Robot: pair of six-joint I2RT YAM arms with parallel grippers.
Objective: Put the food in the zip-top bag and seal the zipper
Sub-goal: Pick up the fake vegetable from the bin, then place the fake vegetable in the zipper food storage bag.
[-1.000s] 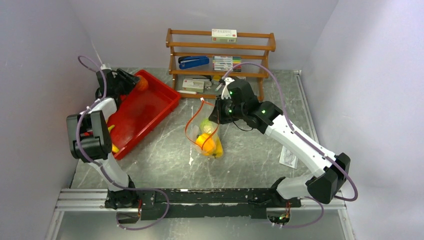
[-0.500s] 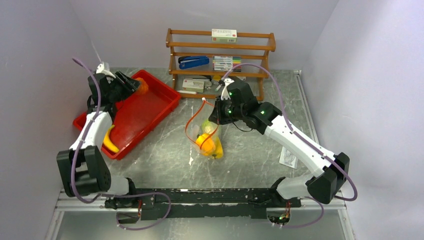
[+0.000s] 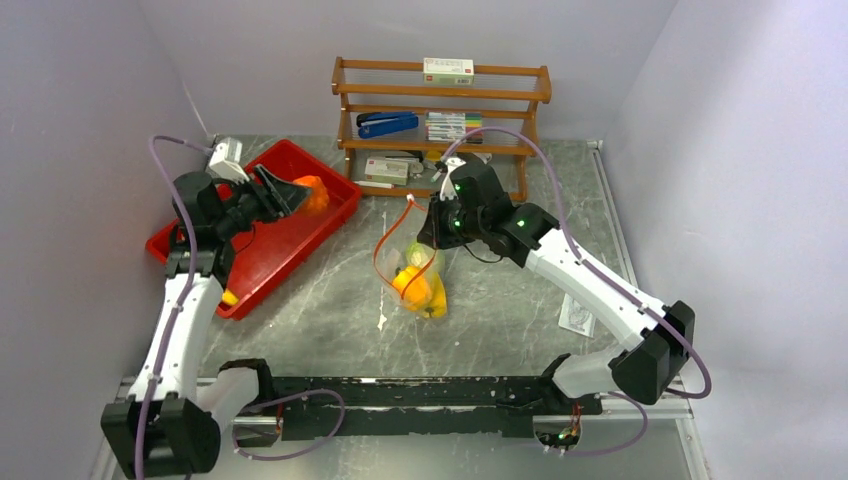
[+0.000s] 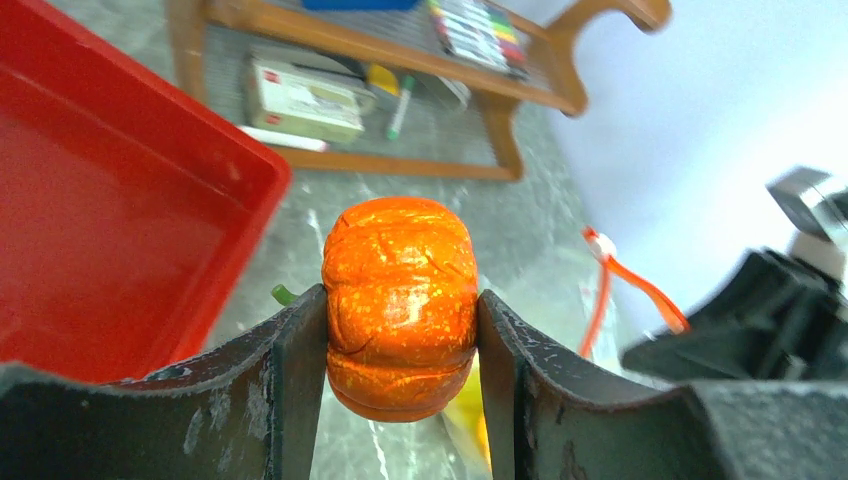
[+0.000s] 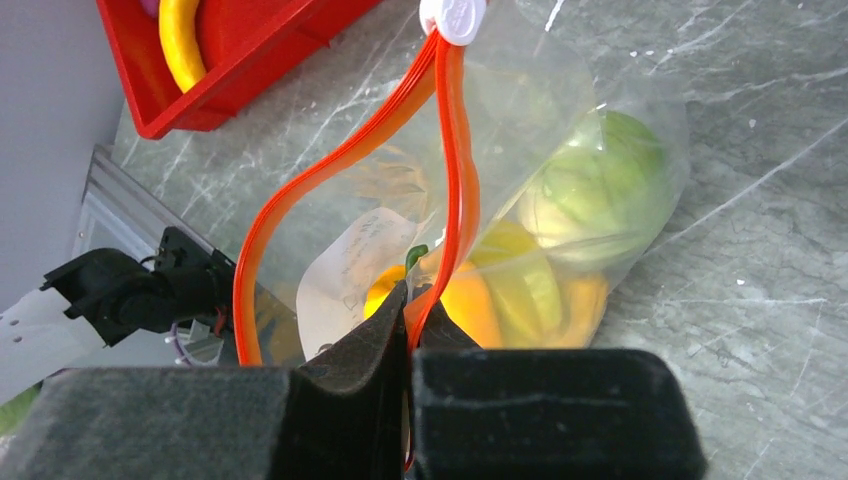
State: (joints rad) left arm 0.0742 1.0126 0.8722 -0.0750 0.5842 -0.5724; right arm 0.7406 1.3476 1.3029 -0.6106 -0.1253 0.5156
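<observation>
My left gripper (image 3: 298,194) is shut on an orange pepper (image 4: 400,304), which also shows in the top view (image 3: 313,193), held above the back part of the red tray (image 3: 335,212). My right gripper (image 3: 432,230) is shut on the red-orange zipper (image 5: 455,180) of the clear zip-top bag (image 3: 410,270) and holds its mouth open as a loop. In the bag lie a green round fruit (image 5: 600,190), a yellow pepper and an orange one (image 5: 470,300). A yellow banana (image 5: 178,45) lies in the tray.
A wooden shelf rack (image 3: 440,110) with a stapler, pens and boxes stands at the back. A small printed packet (image 3: 578,312) lies on the table under the right arm. Walls close in on both sides.
My left gripper has moved up and right with the orange pepper, above the back part of the tray. The right gripper and bag have stayed put.
</observation>
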